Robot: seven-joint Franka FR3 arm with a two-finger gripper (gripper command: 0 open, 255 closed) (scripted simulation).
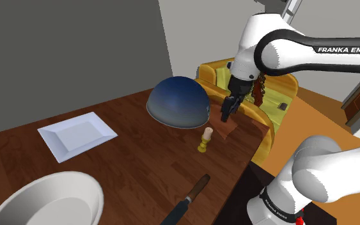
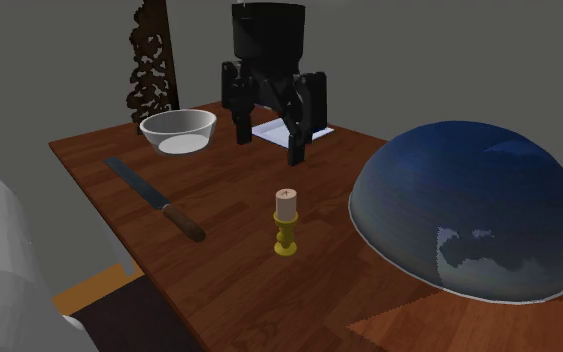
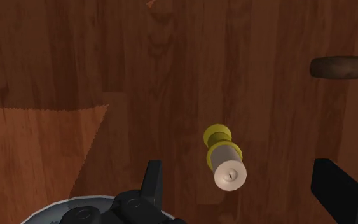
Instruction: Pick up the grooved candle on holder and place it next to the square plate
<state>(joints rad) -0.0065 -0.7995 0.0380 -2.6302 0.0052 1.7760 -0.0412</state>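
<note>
Seemingly untouched, the grooved candle on holder (image 1: 204,140) stands upright on the brown wooden desk (image 1: 127,166) in the shoulder view, near its right edge. It is just near of an upturned dark blue bowl (image 1: 178,102) and far of a knife (image 1: 188,199). The white square plate (image 1: 76,134) lies well apart from it, toward that view's left, with a white bowl (image 1: 44,201) at the near left corner. The white arm (image 1: 274,51) reaches in from the right, and the black jaws hang above the desk, just right of the blue bowl and higher than the candle. A yellow armchair (image 1: 268,96) sits beyond the desk.

Across the desk (image 2: 229,270), the second exterior view shows the candle on holder (image 2: 286,222) in the middle, a pale candle on a yellow holder. The blue bowl (image 2: 469,215) is to its right and the knife (image 2: 154,198) to its left. The jaws hang spread apart above the desk, farther off. Behind them lie the square plate (image 2: 269,128) and the white bowl (image 2: 179,130).

Looking down in the wrist view, the candle on holder (image 3: 225,158) sits between the parted jaws, touching neither. The knife (image 3: 343,67) handle lies off to one side on the desk (image 3: 171,63).
</note>
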